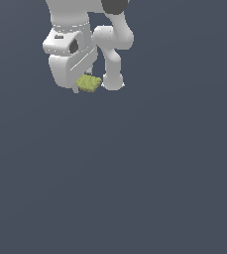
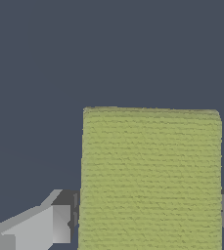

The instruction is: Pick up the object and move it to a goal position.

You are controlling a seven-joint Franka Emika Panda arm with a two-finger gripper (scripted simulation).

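The object is a small flat yellow-green block (image 1: 89, 83) with fine ribbed lines. In the exterior view it sits under the white gripper (image 1: 85, 85) at the upper left. In the wrist view the block (image 2: 150, 178) fills the space between the two grey fingers (image 2: 59, 223), which press against its two sides. The gripper is shut on the block. The fingertips are mostly hidden by the hand in the exterior view. Whether the block rests on the floor or is lifted cannot be told.
The white arm links (image 1: 112, 49) stand just to the exterior view's right of the gripper. A plain dark blue-grey floor (image 1: 135, 173) fills the rest of both views. No goal marker shows.
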